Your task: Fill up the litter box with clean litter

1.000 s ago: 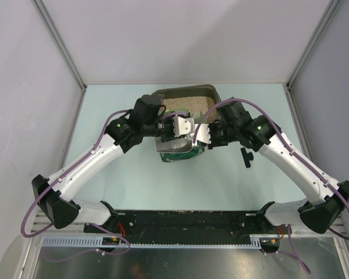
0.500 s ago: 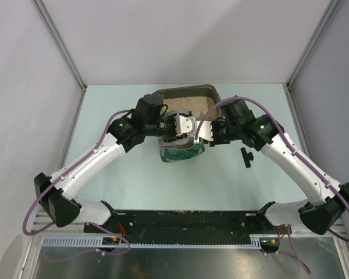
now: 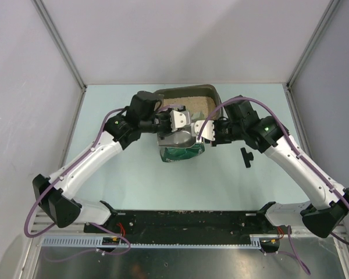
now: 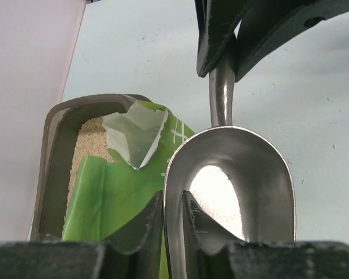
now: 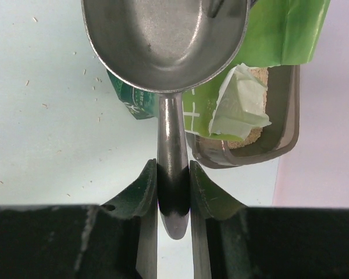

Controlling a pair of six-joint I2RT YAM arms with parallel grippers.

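The dark litter box point(image 3: 213, 92) lies at the back centre and holds some beige clean litter point(image 3: 193, 103). A green pouch point(image 3: 180, 153) leans against its near side, its torn top over the box. An empty silver scoop point(image 3: 179, 139) hangs above the pouch. My left gripper point(image 3: 175, 130) is closing on the rim of the scoop bowl point(image 4: 230, 174). My right gripper point(image 3: 200, 135) is shut on the scoop handle point(image 5: 173, 151). The left wrist view shows the box point(image 4: 51, 151), litter point(image 4: 91, 135) and pouch point(image 4: 107, 195). The right wrist view shows the box point(image 5: 282, 136) and pouch point(image 5: 282, 29).
A small black part point(image 3: 246, 156) lies on the table just right of the pouch, under my right forearm. Grey walls with metal posts close in the left, back and right sides. Stray granules dot the table point(image 5: 41, 87) near the pouch.
My left gripper has closed further on the rim of the scoop bowl. The right gripper has held its place on the handle.
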